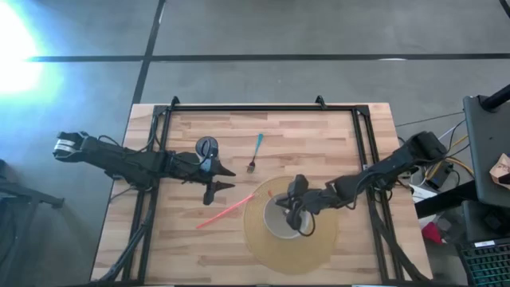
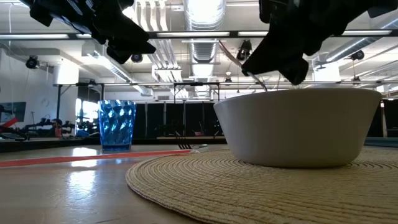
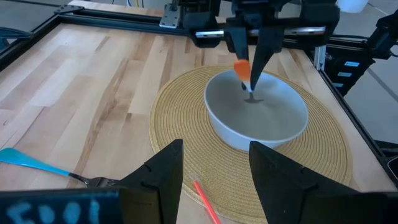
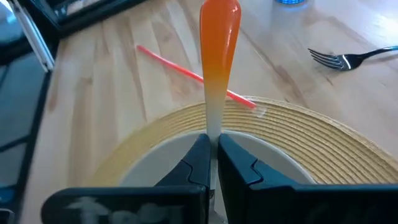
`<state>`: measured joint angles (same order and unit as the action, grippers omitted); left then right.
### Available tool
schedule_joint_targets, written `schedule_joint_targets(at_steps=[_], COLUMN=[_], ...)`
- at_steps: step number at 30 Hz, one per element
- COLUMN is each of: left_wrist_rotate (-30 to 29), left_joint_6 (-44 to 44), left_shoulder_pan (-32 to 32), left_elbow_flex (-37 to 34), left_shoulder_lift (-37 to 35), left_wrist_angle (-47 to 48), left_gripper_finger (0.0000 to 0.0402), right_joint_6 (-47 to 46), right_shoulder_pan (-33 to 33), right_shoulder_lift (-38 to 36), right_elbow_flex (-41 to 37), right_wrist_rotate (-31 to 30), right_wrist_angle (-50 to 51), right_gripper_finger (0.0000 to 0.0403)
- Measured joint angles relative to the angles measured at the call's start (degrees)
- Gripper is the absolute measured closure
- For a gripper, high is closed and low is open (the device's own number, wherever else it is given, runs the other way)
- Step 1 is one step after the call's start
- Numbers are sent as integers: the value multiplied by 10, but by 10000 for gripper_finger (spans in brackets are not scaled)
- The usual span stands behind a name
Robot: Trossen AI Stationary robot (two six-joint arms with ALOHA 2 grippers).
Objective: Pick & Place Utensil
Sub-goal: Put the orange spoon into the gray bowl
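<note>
Above a white bowl (image 3: 257,117) on a round woven mat (image 1: 288,226), the right gripper (image 4: 211,163) pinches an orange-handled utensil (image 4: 217,56) between its 2 fingers (image 4: 194,163). The handle rises beyond the fingertips, fading from orange to pale where the fingers clamp it; its working end, on the wrist side of the fingers, is not visible. In the left wrist view the fingers point down into the bowl's hollow.

The left gripper (image 3: 214,177) hovers over the bare wooden desk (image 1: 183,239) just beside the mat, its 2 fingers (image 3: 160,173) spread with nothing between them. A thin red straw (image 1: 225,211) lies under and just past those fingers, one end reaching onto the mat's rim. A fork (image 1: 254,153) with a blue handle lies farther off, tines toward the mat. A blue faceted cup (image 2: 117,124) stands close behind the left gripper.
</note>
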<state>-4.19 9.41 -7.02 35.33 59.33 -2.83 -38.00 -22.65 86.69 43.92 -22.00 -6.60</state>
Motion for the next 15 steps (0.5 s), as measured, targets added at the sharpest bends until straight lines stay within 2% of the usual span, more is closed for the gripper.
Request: schedule_joint_targets(at_steps=[6, 15], left_wrist_rotate=[0, 0], left_joint_6=[0, 0], left_shoulder_pan=[0, 0], left_elbow_flex=[0, 0], left_shoulder_lift=[0, 0], left_wrist_angle=[-1, -1], left_gripper_finger=[227, 227], right_joint_6=[47, 57], right_shoulder_pan=[-1, -1], right_shoulder_lift=[24, 54], right_elbow_flex=[0, 0], right_wrist_rotate=[0, 3], right_wrist_angle=[-1, -20], right_gripper_finger=[390, 390])
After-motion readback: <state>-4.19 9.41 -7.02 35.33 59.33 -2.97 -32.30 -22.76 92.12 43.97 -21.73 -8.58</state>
